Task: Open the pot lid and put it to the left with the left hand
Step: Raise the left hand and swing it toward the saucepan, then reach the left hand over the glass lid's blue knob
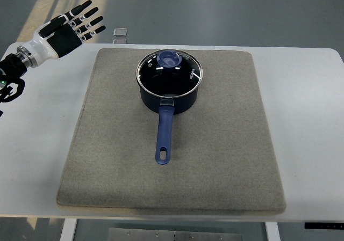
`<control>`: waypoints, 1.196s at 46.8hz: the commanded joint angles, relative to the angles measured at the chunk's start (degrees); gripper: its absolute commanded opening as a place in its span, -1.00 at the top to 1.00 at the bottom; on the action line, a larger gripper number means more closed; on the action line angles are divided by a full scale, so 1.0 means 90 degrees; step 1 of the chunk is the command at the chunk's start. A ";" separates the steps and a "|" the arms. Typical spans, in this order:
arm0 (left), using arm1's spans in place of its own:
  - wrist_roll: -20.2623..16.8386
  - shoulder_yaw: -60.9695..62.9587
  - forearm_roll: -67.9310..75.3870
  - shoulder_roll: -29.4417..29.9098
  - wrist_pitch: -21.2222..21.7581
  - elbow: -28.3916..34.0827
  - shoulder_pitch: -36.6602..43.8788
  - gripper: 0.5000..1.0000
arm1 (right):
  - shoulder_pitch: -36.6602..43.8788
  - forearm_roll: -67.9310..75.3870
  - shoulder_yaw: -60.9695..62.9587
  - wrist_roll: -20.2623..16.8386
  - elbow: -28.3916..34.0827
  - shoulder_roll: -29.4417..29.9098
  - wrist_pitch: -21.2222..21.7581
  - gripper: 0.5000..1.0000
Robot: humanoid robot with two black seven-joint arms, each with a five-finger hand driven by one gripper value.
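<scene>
Right of the left robot hand (72,26), well apart: lid (169,72) still on pot (168,96), at the mat's far side. Fingers spread, holding nothing. Knob (170,60) is the target; pot handle (164,136) points toward robot.

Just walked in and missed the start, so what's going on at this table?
A robot is set up to take the lid off a pot. The left hand hangs over the table's far left corner, fingers spread, holding nothing. The blue saucepan sits on a grey mat, handle toward the robot, with the glass lid on it, untouched. The right hand is out of view.
</scene>
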 commanded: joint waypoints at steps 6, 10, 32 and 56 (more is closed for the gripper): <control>-0.1711 -0.0014 0.2007 0.0070 0.0000 -0.0105 -0.0175 -0.99 | 0.0000 -0.0004 0.0002 0.0001 0.0001 0.0000 0.0000 -0.66; -0.2474 -0.0004 0.2974 0.0079 0.0000 -0.0203 -0.0272 -0.99 | 0.0000 0.0006 0.0002 0.0001 0.0001 0.0000 0.0000 -0.66; -0.2983 0.0005 0.8432 0.0079 0.0000 -0.0964 -0.0995 -0.95 | 0.0000 0.0006 0.0002 0.0001 0.0001 0.0000 0.0000 -0.66; -0.2983 0.1664 1.1462 0.0001 0.0000 -0.1805 -0.2684 -0.93 | 0.0000 -0.0004 0.0002 0.0001 0.0001 0.0000 0.0000 -0.66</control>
